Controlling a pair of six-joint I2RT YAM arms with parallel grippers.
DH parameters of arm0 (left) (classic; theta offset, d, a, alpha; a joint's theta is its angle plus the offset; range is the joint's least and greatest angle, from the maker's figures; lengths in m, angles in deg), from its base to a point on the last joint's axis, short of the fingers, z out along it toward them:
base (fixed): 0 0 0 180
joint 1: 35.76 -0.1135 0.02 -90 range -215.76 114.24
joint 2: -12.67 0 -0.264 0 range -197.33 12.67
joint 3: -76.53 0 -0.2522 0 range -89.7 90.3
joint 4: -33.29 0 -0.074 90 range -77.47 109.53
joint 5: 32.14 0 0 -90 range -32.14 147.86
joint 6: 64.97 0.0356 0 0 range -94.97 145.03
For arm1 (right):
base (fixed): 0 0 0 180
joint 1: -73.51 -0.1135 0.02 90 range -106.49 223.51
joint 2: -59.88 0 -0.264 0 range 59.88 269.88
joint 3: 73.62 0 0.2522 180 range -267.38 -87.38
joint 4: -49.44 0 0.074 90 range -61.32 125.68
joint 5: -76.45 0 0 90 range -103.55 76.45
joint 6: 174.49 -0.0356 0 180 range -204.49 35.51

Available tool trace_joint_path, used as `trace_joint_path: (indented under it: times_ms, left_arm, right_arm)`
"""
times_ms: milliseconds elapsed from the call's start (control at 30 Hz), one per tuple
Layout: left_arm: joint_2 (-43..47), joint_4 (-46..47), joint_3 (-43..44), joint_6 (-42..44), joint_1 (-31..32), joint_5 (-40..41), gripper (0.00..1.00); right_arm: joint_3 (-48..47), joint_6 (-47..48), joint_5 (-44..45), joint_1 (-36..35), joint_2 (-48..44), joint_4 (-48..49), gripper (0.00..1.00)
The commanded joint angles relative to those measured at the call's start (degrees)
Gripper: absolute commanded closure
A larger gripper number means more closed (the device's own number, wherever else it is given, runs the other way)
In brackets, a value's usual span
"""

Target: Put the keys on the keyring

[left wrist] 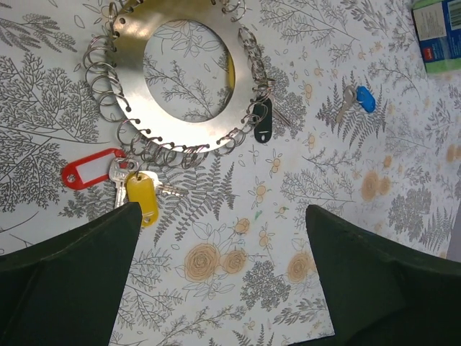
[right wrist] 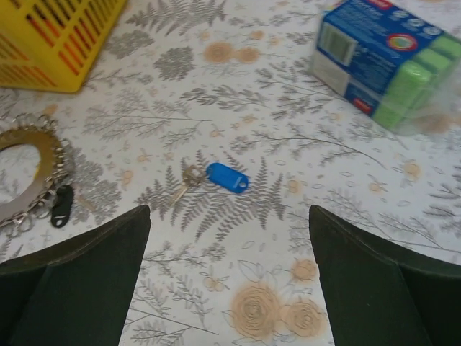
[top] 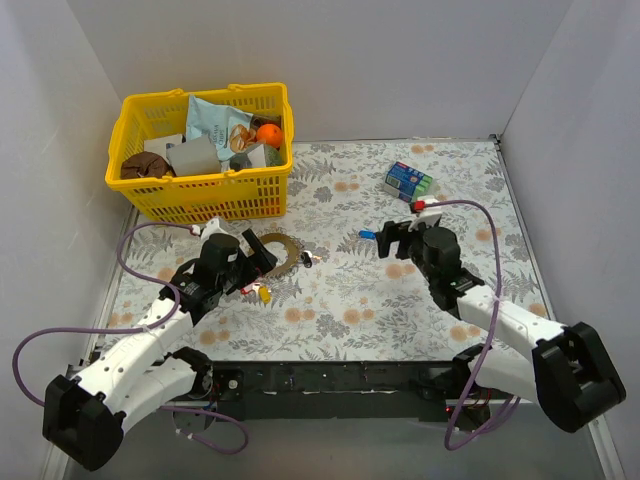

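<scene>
On the flowered table [top: 340,320], the keyring [left wrist: 130,72] lies flat toward the left, a broad metal hoop edged all round with small wire loops, close to the yellow basket [top: 210,195]. The left fingers [left wrist: 65,281] hover just short of it, spread as wide as they go and holding nothing; that placing looks meant to keep the hoop and its nearest keys framed between them before a pick. The red-tagged key [left wrist: 90,167] and the yellow-tagged key [left wrist: 142,198] lie together at the hoop's near rim, touching or almost touching the loops; whether either is already threaded I cannot tell. A black-tagged key [left wrist: 261,119] hangs at the rim on the other side and seems caught in a loop.

The blue-tagged key [right wrist: 227,177] lies alone, well apart from the hoop, out toward the middle of the table. The right fingers [right wrist: 72,281] hang over it, fully parted and empty, the key centred in their gap, probably lined up to descend on it. A blue-green packet [right wrist: 382,61] sits further off, not in the way.
</scene>
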State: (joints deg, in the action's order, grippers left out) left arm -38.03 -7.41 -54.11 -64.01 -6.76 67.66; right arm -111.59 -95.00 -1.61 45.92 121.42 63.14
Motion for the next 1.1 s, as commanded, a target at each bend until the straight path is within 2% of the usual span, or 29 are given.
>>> trace_joint_path:
  times_ms: [0, 100, 267, 533, 667, 900, 1033, 1067]
  left_arm:
    - [0.78, 1.98, 1.84, 3.16, 0.1, -1.98, 0.02]
    - [0.77, 1.8, 2.72, 3.34, 0.1, -0.15, 0.02]
    - [1.21, 2.68, 3.16, 2.11, 0.01, 3.99, 0.02]
    - [0.51, 3.65, 3.52, 5.18, 0.1, 5.93, 0.02]
    - [0.77, 1.8, 3.87, 5.54, 0.1, 7.16, 0.02]
    - [2.88, 1.98, 2.47, 3.87, 0.1, 10.76, 0.02]
    - [2.54, 2.24, 2.55, 4.92, 0.01, 11.99, 0.02]
    - [2.36, 2.07, 2.72, 5.53, 0.1, 12.26, 0.02]
  right_arm:
    - [-6.11, -1.01, -5.88, -5.0, 5.86, -1.0, 0.02]
    - [-9.8, -1.19, -10.08, -7.29, 11.4, -0.39, 0.02]
    - [-16.11, -1.8, -11.51, -8.79, 18.42, -0.12, 0.03]
    - [-29.04, -3.03, -20.99, -10.9, 31.0, -7.06, 0.19]
    - [-35.11, -3.91, -22.75, -12.66, 37.06, -12.16, 0.23]
    - [-36.62, -8.74, -17.31, -12.92, 37.08, -11.39, 0.16]
    - [-40.38, -9.54, -21.78, -13.19, 40.05, -12.51, 0.19]
    - [-43.09, -9.36, -22.57, -13.45, 42.41, -14.0, 0.24]
